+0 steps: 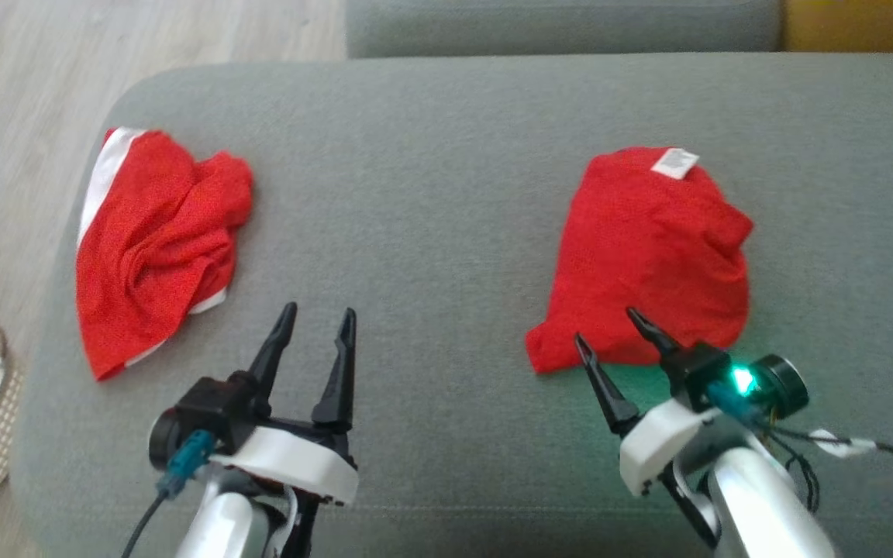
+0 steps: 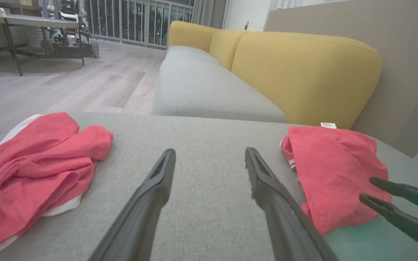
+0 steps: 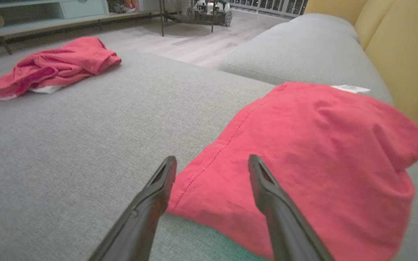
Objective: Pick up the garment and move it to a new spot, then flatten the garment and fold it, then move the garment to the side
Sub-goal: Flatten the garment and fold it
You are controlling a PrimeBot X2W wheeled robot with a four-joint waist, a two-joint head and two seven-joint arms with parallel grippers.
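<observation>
On a grey sofa cushion (image 1: 446,139), a red garment (image 1: 648,248) lies at right, a crumpled red-and-white garment (image 1: 152,240) at left. The right gripper (image 1: 605,324), jaws spread, sits at the red garment's near edge; the left gripper (image 1: 319,310) gapes empty between them.

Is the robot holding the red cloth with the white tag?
No, the right claw stands open by the near edge of the red garment, gripping nothing.
</observation>
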